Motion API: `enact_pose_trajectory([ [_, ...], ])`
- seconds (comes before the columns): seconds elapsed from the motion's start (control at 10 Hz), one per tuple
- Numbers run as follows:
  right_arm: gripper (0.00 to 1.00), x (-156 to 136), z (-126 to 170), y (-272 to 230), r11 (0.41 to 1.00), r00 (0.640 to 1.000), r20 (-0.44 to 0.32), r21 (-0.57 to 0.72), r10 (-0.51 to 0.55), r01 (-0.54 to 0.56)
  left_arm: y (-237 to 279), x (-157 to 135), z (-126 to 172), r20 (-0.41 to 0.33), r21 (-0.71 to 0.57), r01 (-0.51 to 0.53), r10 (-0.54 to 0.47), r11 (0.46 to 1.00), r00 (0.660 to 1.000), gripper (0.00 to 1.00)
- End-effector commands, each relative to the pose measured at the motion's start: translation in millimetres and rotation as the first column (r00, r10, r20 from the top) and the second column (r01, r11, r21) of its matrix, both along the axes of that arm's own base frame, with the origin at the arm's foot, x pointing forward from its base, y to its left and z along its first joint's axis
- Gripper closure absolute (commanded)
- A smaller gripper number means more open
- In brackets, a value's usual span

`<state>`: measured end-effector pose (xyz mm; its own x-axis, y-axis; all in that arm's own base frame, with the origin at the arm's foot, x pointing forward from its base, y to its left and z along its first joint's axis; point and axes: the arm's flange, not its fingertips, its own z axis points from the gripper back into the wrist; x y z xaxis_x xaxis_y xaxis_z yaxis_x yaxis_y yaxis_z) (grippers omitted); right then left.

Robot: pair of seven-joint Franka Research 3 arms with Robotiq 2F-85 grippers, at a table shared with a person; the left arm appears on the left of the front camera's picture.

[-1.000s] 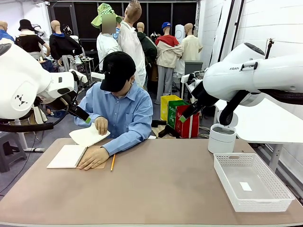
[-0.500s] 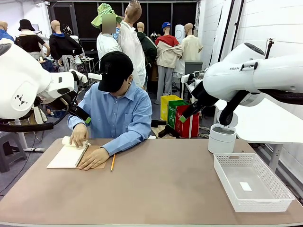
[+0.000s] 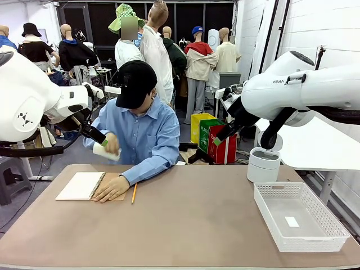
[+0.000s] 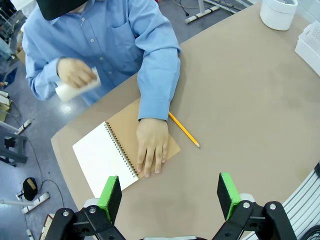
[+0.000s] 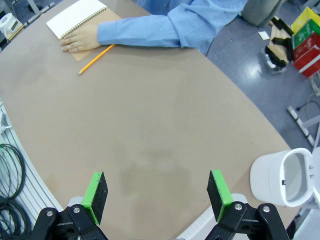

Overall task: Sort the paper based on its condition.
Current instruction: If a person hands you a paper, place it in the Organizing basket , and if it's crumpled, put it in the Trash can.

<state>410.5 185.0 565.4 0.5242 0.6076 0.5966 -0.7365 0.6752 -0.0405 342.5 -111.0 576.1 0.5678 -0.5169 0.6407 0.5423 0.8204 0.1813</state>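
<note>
1. Counter (image 3: 191,222): brown, flat-topped and rounded at the edges, shared with a person in a light blue shirt (image 3: 143,135) seated at the far side.
2. The paper (image 3: 100,151): one thin white sheet, bunched together in the person's raised hand (image 3: 112,144). It is held off the counter at chest height, above the far-left edge. In the left wrist view the paper (image 4: 65,91) is blurred, and whether it is crumpled or only folded cannot be told.
3. Spiral-bound notebook with a tan cardboard cover (image 3: 79,185): lies open on the counter's far-left part with a white page showing. The person's other hand (image 3: 111,188) rests flat on the tan cover beside the wire binding.
4. Yellow pencil (image 3: 134,193): lies on the counter just beside that flat hand, on the side away from the notebook.
5. White plastic mesh basket (image 3: 306,243): rectangular, standing on the counter's right near part.
6. White cylindrical bin (image 3: 263,165): stands upright at the counter's far right, behind the basket.
7. Left end effector (image 4: 168,196): black with green pads, released. Its fingers stand wide apart with nothing between them, and it hangs above the counter over the notebook area.
8. Right end effector (image 5: 156,195): black with green pads, released. Its fingers are spread wide and hold nothing, high above the bare middle of the counter.
</note>
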Motion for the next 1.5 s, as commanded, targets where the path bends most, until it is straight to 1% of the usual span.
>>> enact_pose_trajectory([
  [0.0,0.00,0.3,-1.9,0.9,1.000,1.000,-0.002,-0.007,-0.004,0.004,0.6,-0.1,0.7,0.002,-0.001,-0.001,0.001,1.000,1.000,0.00],
  [1.4,0.00,0.3,-1.9,0.9,1.000,1.000,-0.002,-0.007,-0.004,0.004,0.6,-0.1,0.7,0.002,-0.001,-0.001,0.001,1.000,1.000,0.00],
])
